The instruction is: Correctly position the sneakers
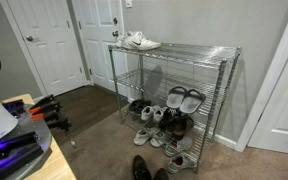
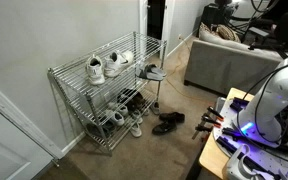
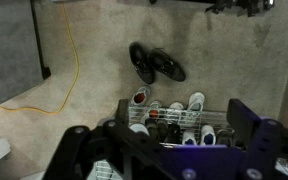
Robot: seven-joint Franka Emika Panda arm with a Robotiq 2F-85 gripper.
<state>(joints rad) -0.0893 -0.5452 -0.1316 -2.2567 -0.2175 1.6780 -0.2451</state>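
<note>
The tool (image 3: 159, 125) is hanging wide open above the carpet, its fingers (image 3: 249, 125) spreading far apart and gripping nothing. Just beyond it, a pair of black shoes (image 3: 154, 63) is lying on the floor in front of the wire rack (image 1: 199, 48), and a yellow cable (image 3: 69, 70) is trailing across the carpet nearby. Several shoes are crowding the rack's lowest level, and grey slip-ons (image 1: 184, 98) are sitting on what seems to be the middle shelf. The sneakers (image 1: 137, 41) are resting side by side on the top shelf toward one end, well apart from the tool. White doors (image 1: 54, 45) are standing behind.
</note>
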